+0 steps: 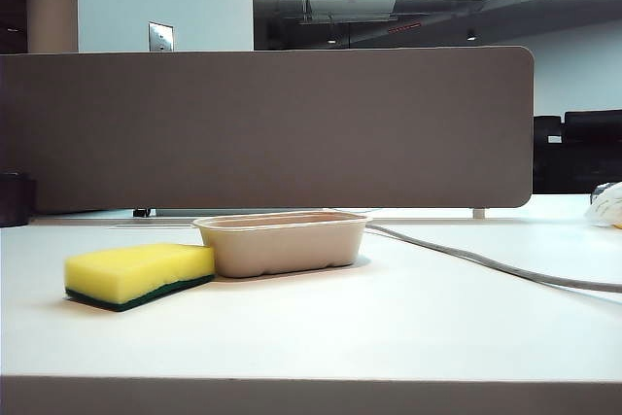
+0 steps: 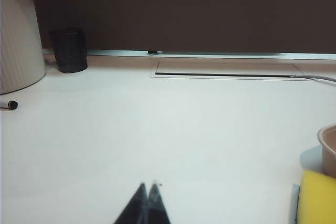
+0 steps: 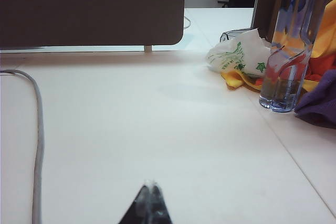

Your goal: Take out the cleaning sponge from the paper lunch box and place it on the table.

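looks pretty much done: yellow sponge lying flat on the white surface at lower left of the exterior frame, green side down, one end right up against the tan lunch box, maybe touching. left fingers pressed together, empty, well above bare surface. right fingers also together, empty, off to the right. only risks left: snagging the grey cable, or bumping the sponge on a careless sweep back.
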